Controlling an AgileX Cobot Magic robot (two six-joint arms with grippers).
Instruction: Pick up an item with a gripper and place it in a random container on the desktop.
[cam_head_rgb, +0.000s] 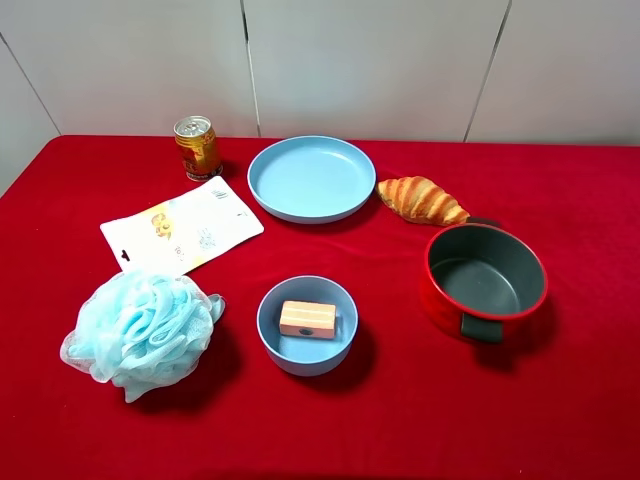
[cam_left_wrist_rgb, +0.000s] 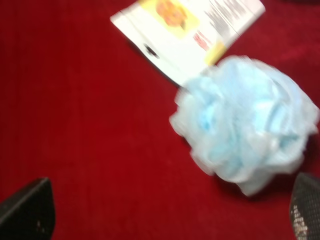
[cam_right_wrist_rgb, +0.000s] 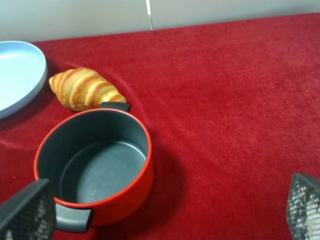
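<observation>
Exterior high view showed us the small rectangular pinkish-orange block (cam_head_rgb: 307, 319) lying flat inside the small deep round light-blue bowl (cam_head_rgb: 275, 345), which stood on the red-clothed table (cam_head_rgb: 400, 420) between the pale blue mesh bath sponge (cam_head_rgb: 140, 335) and the red pot with a grey inside (cam_head_rgb: 485, 280). No arm appeared in that view. We judged the placing done, so the step in hand was to keep both arms clear and leave the bowl undisturbed.

Our left hand (cam_left_wrist_rgb: 165, 210) showed only two dark fingertips (cam_left_wrist_rgb: 27, 210) at the edges of its wrist view, spread wide with nothing between them; it hung over bare cloth beside the sponge and the white printed packet (cam_left_wrist_rgb: 190, 30). That picture was blurred. Our right hand (cam_right_wrist_rgb: 165, 210) was likewise spread wide and held nothing, above the red pot, with the golden-brown croissant (cam_right_wrist_rgb: 85, 89) and the rim of the wide shallow light-blue plate (cam_right_wrist_rgb: 17, 75) beyond it.

To finish well, we thought any retreat should go up and away from the sponge and the pot, never across the bowl.
</observation>
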